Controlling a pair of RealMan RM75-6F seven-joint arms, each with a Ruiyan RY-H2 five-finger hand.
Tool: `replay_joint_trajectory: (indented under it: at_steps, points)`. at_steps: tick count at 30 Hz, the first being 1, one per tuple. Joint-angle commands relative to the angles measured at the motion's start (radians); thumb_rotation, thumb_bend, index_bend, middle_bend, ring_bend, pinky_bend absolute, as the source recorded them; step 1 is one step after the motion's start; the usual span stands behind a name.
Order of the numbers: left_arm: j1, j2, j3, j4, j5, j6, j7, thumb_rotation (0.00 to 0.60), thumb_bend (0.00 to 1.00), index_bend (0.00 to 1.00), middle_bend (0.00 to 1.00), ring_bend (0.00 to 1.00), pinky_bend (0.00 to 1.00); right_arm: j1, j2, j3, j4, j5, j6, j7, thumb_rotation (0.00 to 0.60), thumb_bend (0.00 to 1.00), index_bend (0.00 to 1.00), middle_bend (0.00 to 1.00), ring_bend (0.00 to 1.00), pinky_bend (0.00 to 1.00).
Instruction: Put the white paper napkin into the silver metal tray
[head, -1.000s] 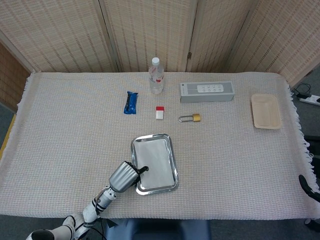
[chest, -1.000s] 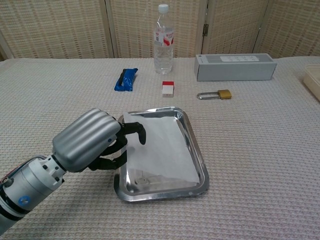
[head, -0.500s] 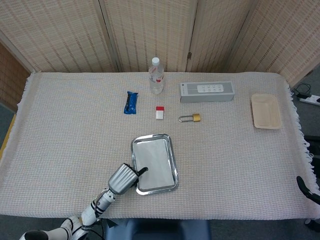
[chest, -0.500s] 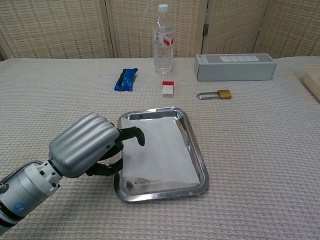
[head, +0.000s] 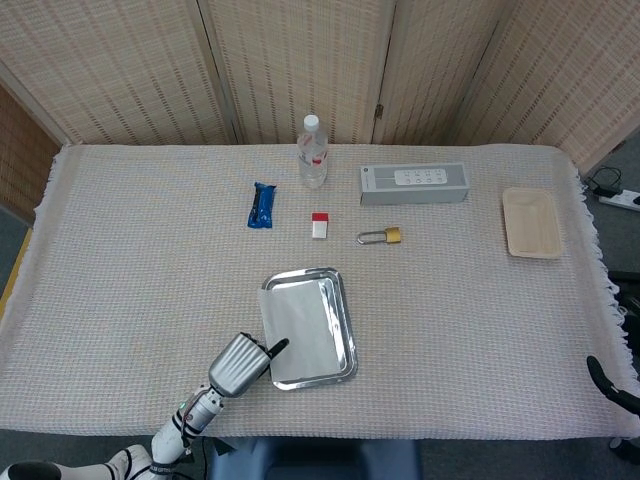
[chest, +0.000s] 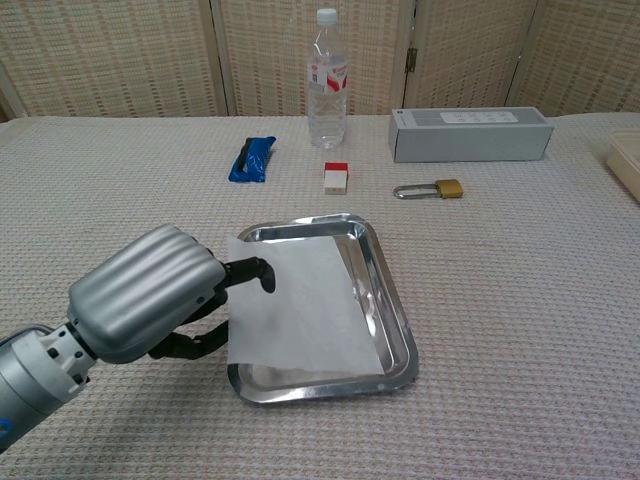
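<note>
Napkin: my left hand pinches the white paper napkin at its left edge.
Tray: the napkin lies across the silver metal tray, overhanging its left rim.
Right hand: I cannot tell its state.

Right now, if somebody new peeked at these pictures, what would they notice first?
Probably the big silver robot left hand at the table's near edge, its fingers at the left edge of the white paper napkin. The napkin lies over the silver metal tray, its left edge poking past the rim. Farther back stands a clear water bottle.
</note>
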Motion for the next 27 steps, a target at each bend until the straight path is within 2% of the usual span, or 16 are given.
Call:
replay_joint_trajectory:
  at_steps: [1,2,5,14,18,20,22,23,27]
  points:
    - [0.011,0.027,-0.009,-0.049,-0.019,-0.032,0.046,0.600,0.25,0.37,1.00,1.00,1.00,0.001,-0.001,0.000,-0.001,0.001,-0.002,-0.002,0.600,0.40,0.00,0.00,0.00,0.00]
    - [0.011,0.028,-0.011,-0.056,-0.020,-0.035,0.052,0.600,0.20,0.37,1.00,1.00,1.00,0.001,-0.001,0.000,-0.001,0.000,-0.003,-0.003,0.600,0.40,0.00,0.00,0.00,0.00]
    - [0.011,0.032,-0.020,-0.066,-0.019,-0.044,0.061,0.600,0.16,0.37,1.00,1.00,1.00,0.002,-0.002,-0.002,-0.001,-0.001,-0.005,-0.006,0.600,0.40,0.00,0.00,0.00,0.00]
    - [0.014,0.057,-0.030,-0.094,-0.002,-0.051,0.120,0.600,0.15,0.36,1.00,1.00,1.00,0.003,-0.003,-0.001,-0.001,0.002,-0.005,-0.008,0.600,0.40,0.00,0.00,0.00,0.00]
    - [0.020,0.086,-0.030,-0.155,-0.010,-0.073,0.154,0.600,0.17,0.36,1.00,1.00,1.00,0.002,-0.003,-0.001,-0.002,0.001,-0.005,-0.010,0.600,0.40,0.00,0.00,0.00,0.00]
    - [0.017,0.103,-0.031,-0.175,0.003,-0.071,0.182,0.600,0.31,0.39,1.00,1.00,1.00,0.002,-0.003,-0.001,-0.002,0.001,-0.005,-0.010,0.600,0.40,0.00,0.00,0.00,0.00]
    - [0.015,0.118,-0.030,-0.179,0.029,-0.057,0.213,0.600,0.57,0.43,1.00,1.00,1.00,0.003,-0.003,-0.002,-0.002,0.002,-0.006,-0.010,0.600,0.40,0.00,0.00,0.00,0.00]
    - [0.015,0.125,-0.028,-0.181,0.036,-0.056,0.225,0.600,0.65,0.45,1.00,1.00,1.00,0.003,-0.003,-0.002,-0.002,0.002,-0.006,-0.010,0.600,0.40,0.00,0.00,0.00,0.00]
    - [0.026,0.162,-0.012,-0.230,0.019,-0.098,0.257,0.600,0.79,0.44,1.00,1.00,1.00,0.004,-0.004,-0.002,-0.003,0.001,-0.008,-0.013,0.600,0.40,0.00,0.00,0.00,0.00]
